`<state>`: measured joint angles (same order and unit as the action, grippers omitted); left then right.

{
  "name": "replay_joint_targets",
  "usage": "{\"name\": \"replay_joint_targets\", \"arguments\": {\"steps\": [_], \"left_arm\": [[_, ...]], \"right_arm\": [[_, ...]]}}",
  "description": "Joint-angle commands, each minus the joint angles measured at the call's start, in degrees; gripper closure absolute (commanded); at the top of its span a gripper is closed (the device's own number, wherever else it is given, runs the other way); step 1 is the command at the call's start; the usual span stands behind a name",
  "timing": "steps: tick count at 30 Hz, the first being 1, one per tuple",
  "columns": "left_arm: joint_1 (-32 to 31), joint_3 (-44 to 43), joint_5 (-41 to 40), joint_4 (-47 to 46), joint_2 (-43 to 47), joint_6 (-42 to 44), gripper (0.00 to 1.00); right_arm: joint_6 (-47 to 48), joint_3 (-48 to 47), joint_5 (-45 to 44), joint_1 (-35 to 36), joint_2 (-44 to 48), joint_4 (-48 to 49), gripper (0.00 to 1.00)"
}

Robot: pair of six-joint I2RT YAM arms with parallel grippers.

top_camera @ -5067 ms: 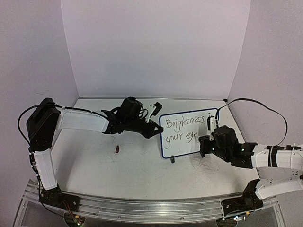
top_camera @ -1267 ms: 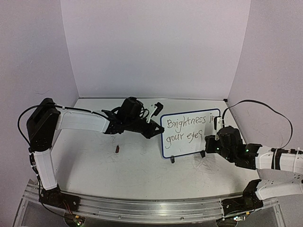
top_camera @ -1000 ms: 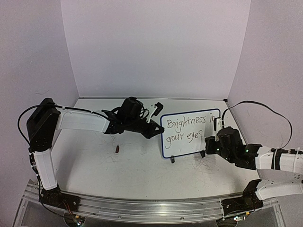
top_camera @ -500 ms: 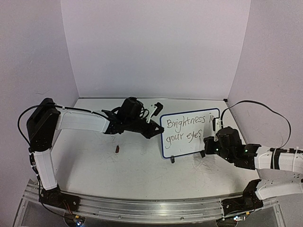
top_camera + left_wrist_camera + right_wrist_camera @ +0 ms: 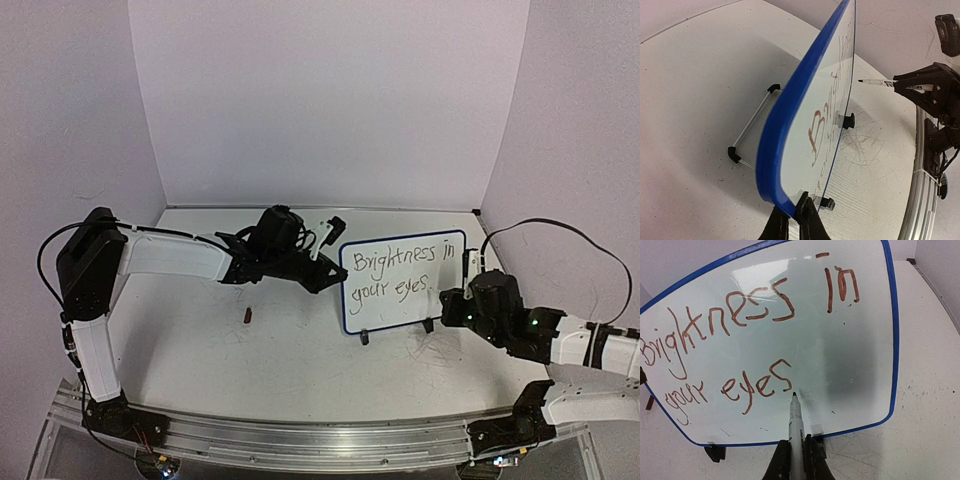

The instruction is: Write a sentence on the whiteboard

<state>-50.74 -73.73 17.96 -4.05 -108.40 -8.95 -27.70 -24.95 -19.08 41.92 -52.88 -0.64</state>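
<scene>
The right gripper (image 5: 796,452) is closed on a marker (image 5: 795,422), which is clamped between the two fingers with its dark tip pointed away from the wrist. The tip is aimed at the face of the whiteboard (image 5: 860,345), just below the last letter of "eyes". In the left wrist view a slight gap appears between the tip and the board, but contact cannot be settled.

The sentence (image 5: 750,310) is written in two lines of thin dark marker letters: "Brightness in" above, "your eyes" below.

The left gripper (image 5: 795,214) is closed on the blue frame at the board's left edge, a little above its middle. The frame is pinched between the fingertips.

In the top view the whiteboard (image 5: 400,282) is stood nearly upright on two small black feet (image 5: 365,338) on the white table (image 5: 250,370), towards the right and between the two grippers. The left gripper (image 5: 328,268) is placed at its left side and the right gripper (image 5: 455,303) at its lower right corner.

A small dark reddish object (image 5: 247,316) is seen lying on the table, well apart from the board on its left. Faint grey scribbles are marked on the tabletop beneath the right arm.
</scene>
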Motion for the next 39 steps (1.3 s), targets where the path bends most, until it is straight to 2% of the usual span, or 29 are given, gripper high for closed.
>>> {"name": "replay_joint_targets", "arguments": {"steps": [1,29,39], "left_arm": [[0.3,0.6,-6.6,7.0,-2.3,3.4,1.00],[0.1,0.1,-6.4,7.3,-2.1,3.8,1.00],[-0.1,-0.5,-6.5,7.6,-2.5,3.6,1.00]], "right_arm": [[0.0,-0.8,-2.6,-0.6,-0.9,0.2,1.00],[2.1,-1.3,-1.4,-2.4,-6.6,8.2,1.00],[2.3,-1.7,-1.7,-3.1,-7.3,8.3,1.00]]}}
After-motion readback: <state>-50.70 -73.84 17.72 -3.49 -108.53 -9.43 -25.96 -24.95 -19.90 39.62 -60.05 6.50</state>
